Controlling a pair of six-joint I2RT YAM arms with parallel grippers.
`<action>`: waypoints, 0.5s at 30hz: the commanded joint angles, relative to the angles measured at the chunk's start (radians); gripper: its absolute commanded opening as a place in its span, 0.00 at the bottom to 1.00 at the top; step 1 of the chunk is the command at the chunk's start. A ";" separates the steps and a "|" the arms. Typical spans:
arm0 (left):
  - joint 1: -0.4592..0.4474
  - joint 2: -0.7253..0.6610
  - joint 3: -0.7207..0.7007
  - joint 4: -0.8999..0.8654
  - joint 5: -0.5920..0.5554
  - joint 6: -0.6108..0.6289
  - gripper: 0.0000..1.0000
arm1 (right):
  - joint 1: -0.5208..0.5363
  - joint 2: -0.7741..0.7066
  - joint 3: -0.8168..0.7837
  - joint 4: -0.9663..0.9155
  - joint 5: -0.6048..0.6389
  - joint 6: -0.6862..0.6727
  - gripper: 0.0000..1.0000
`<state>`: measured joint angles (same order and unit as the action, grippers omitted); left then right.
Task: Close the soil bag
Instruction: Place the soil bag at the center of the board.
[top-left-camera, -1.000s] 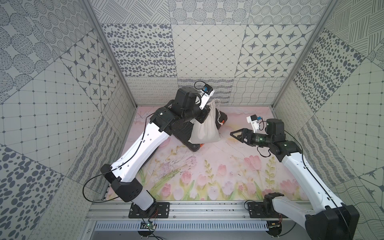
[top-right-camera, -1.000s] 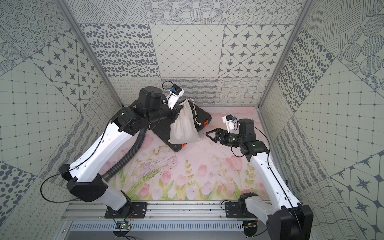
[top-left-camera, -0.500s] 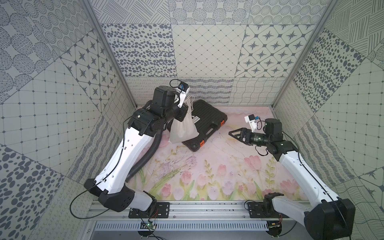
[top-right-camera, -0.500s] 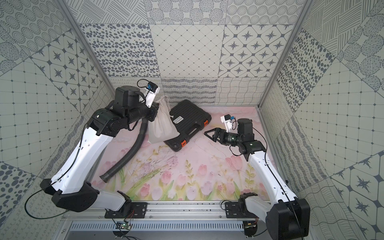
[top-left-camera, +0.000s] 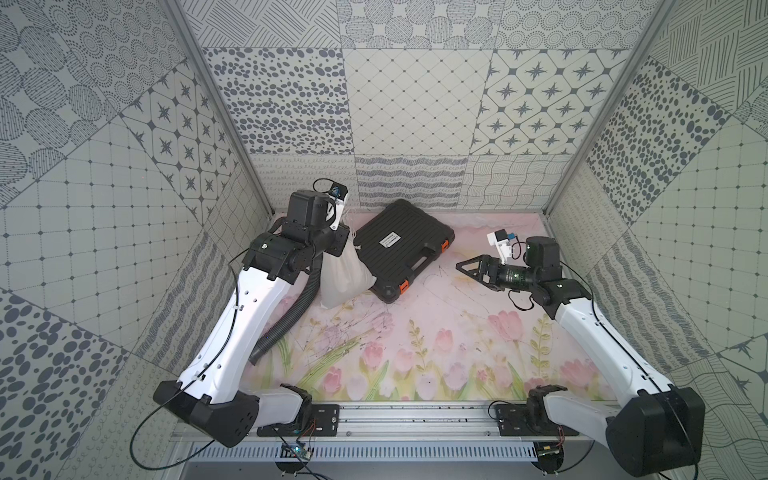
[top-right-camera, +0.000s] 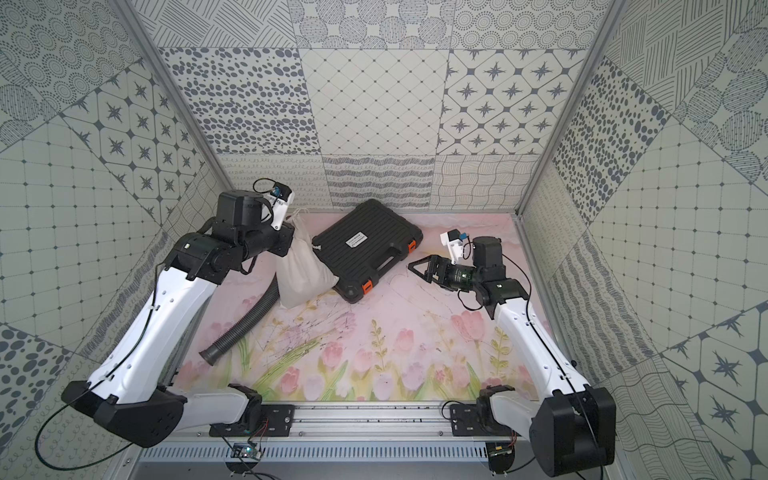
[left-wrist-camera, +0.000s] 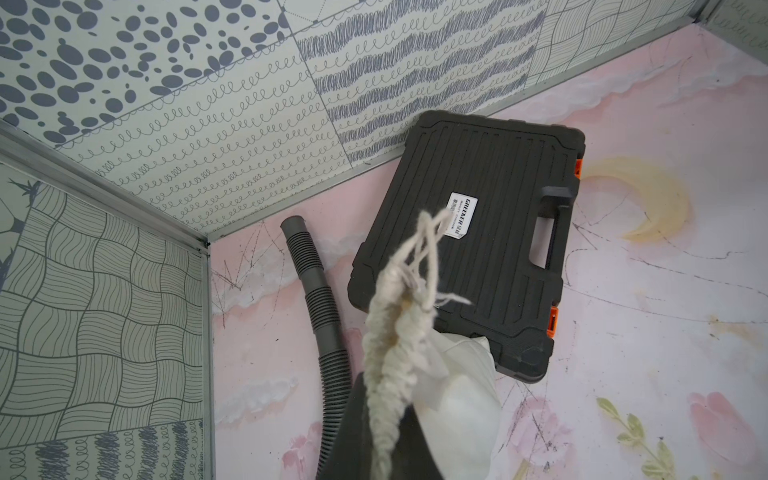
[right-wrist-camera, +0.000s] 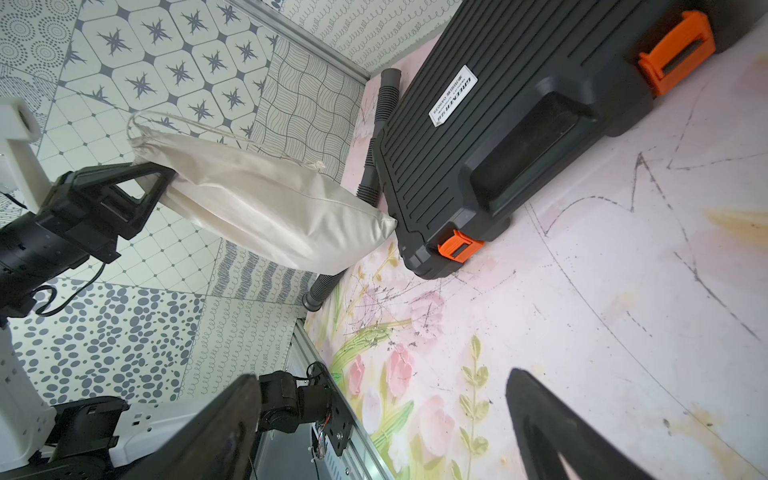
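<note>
Your left tool (right-wrist-camera: 166, 179) was clenched on the neck of the bag (right-wrist-camera: 270, 212), just under its mouth. The off-white sack hung below it over the back left part of the bench (top-left-camera: 415, 332), as both top views showed. The bag's lower corner sat just beside the near corner of the black case (top-left-camera: 401, 245) and near the grey hose (top-right-camera: 241, 325). Whether its base touched the bench could not be told. The thin cords (left-wrist-camera: 399, 332) ran loose from the mouth, one loop lying along the bag's side, and nothing gripped them. Your right tool (top-right-camera: 424, 269) stood released, jaws spread wide and empty. It pointed toward the bag from the far side of the case, well apart from it.

The risks looked plain. The grip was on soft, gathered cloth carrying a lumpy load, so a quick swing or jerk could let the neck creep through the jaws and drop the sack. How far the mouth was drawn shut could not be told; if slack, tipping the bag could spill what it held. The cords were thin and limp, so a wide right tool reaching in could close on cloth instead, or miss. Its straight path crossed the case, so a low approach could strike the lid or an orange latch. Your left arm was close to the corner walls, leaving little room to pull against the cords.
</note>
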<state>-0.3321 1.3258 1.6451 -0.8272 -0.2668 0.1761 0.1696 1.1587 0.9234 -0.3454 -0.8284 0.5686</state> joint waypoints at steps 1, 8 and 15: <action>0.020 -0.030 -0.045 0.155 -0.015 -0.012 0.00 | 0.001 0.008 -0.008 0.039 0.010 -0.002 0.97; 0.047 -0.129 -0.135 0.216 -0.103 0.086 0.00 | 0.007 0.024 -0.004 0.041 0.016 0.008 0.97; 0.051 -0.184 -0.259 0.220 -0.043 0.024 0.00 | 0.034 0.061 0.017 0.041 0.027 0.012 0.97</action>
<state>-0.2924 1.1782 1.4403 -0.7433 -0.3134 0.2100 0.1898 1.2007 0.9234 -0.3397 -0.8131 0.5732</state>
